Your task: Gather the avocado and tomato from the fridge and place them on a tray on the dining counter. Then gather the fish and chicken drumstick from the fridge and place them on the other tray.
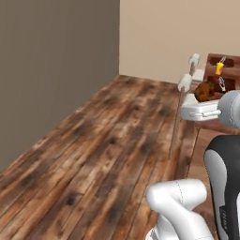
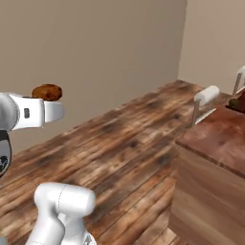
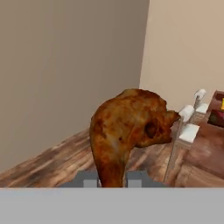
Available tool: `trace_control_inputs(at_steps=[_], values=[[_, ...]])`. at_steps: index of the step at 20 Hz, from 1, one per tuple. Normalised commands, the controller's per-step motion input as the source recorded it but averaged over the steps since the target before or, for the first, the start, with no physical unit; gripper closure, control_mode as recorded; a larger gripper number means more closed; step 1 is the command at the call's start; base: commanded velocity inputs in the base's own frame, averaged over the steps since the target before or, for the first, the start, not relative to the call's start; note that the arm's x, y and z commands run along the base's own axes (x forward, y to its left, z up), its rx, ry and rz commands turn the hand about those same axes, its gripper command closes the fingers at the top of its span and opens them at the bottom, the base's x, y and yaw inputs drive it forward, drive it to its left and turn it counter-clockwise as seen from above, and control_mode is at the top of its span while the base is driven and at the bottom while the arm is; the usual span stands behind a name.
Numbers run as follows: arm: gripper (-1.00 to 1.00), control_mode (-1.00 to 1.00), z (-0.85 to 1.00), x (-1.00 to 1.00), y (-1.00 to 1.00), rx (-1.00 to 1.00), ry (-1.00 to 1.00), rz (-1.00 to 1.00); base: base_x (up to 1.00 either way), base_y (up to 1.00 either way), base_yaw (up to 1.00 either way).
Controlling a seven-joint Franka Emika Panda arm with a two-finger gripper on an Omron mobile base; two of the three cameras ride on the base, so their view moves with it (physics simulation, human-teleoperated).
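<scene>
Here your arm was facing a wood-plank floor (image 1: 93, 154) with plain walls behind it. On the right stood the dining counter (image 2: 215, 139), its reddish-brown top on a wood-panel base, with white-cushioned stools (image 2: 206, 95) just beside its far edge. In the left base view the same counter (image 1: 225, 70) showed far right, with a small yellow item (image 1: 219, 68) on it that was too small for you to identify.

You had the chicken drumstick (image 3: 129, 131) in the gripper (image 3: 113, 179), held up off the floor and left of the counter, well apart from its top. In the hand view its long axis ran from the narrow bone end, down between the fingers (image 3: 89, 178), up to the broad meaty end, which leaned toward the stools and counter on the right. The fingers stood only as wide as the bone end, one on each side, pressed against it and clenched on it.

In the left base view the drumstick (image 1: 205, 90) sat as a brown lump just above the white hand, against the counter behind. In the right base view the drumstick (image 2: 47, 92) rode on top of the hand at the left, in front of the bare wall.
</scene>
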Motion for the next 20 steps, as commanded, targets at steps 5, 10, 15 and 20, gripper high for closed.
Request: trace_control_inputs(at_steps=[5,10,15,20], values=[[1.0,1.0,0.0,0.0,0.0,0.0,0.0,0.0,1.0,0.8,-0.48],[1.0,1.0,0.0,0.0,0.0,0.0,0.0,0.0,1.0,0.85,-0.67],[1.0,1.0,0.0,0.0,0.0,0.0,0.0,0.0,1.0,1.0,-0.56],[1.0,1.0,0.0,0.0,0.0,0.0,0.0,0.0,0.79,1.0,-0.46]])
